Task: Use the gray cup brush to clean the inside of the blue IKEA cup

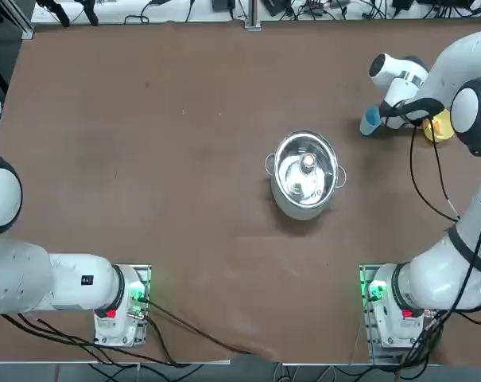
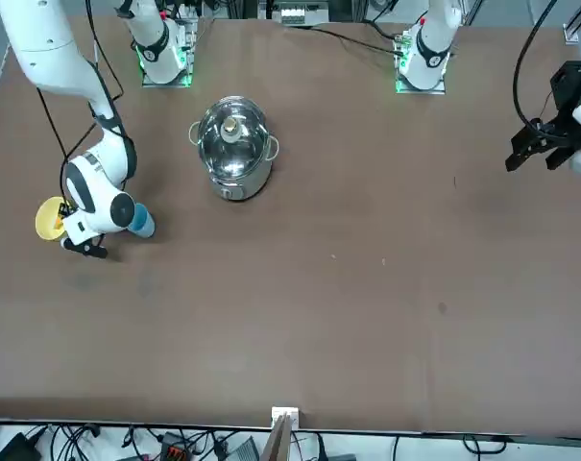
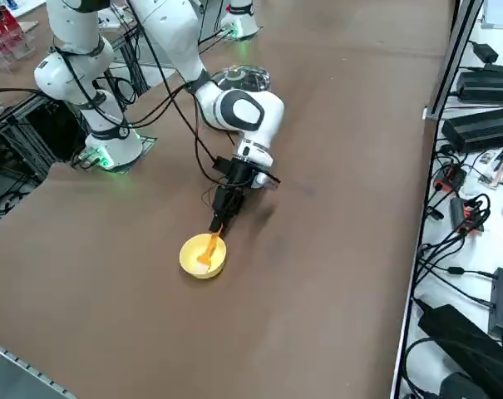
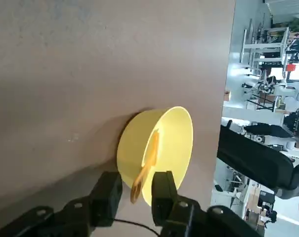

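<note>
The gray cup brush [image 4: 148, 160] shows as a slim orange-tan tool leaning in the small yellow bowl [image 4: 174, 133], its handle end sticking out over the rim. My right gripper [image 4: 134, 191] is low over the table at the bowl's edge. It is open, with one black finger [image 4: 107, 191] on each side of the handle end and a gap to both. In the right side view the gripper [image 3: 220, 219] points down at the brush [image 3: 209, 247]. The light-blue IKEA cup [image 1: 370, 121] stands upright just beside my wrist, on the side away from the bowl [image 1: 440, 127].
A steel pot [image 1: 305, 173] with two handles stands mid-table, well away from the bowl and cup. The bowl sits well away from the table edge beyond which cables and black boxes [image 3: 484, 125] lie on the floor.
</note>
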Tool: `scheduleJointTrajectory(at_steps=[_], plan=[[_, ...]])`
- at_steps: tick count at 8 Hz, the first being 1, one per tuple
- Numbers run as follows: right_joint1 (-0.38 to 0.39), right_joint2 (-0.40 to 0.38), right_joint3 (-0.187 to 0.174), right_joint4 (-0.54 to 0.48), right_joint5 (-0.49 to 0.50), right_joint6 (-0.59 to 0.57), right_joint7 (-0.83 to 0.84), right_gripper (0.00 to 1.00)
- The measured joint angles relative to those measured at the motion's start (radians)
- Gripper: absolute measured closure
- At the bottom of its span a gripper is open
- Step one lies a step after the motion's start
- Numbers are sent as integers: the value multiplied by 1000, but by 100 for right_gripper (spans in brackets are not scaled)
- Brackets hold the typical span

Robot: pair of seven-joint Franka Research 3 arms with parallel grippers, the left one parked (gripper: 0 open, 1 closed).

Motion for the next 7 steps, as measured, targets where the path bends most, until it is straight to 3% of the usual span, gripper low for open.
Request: scheduleJointTrajectory(at_steps=[7], plan=[[5, 0, 0, 6, -8, -26, 4, 96]])
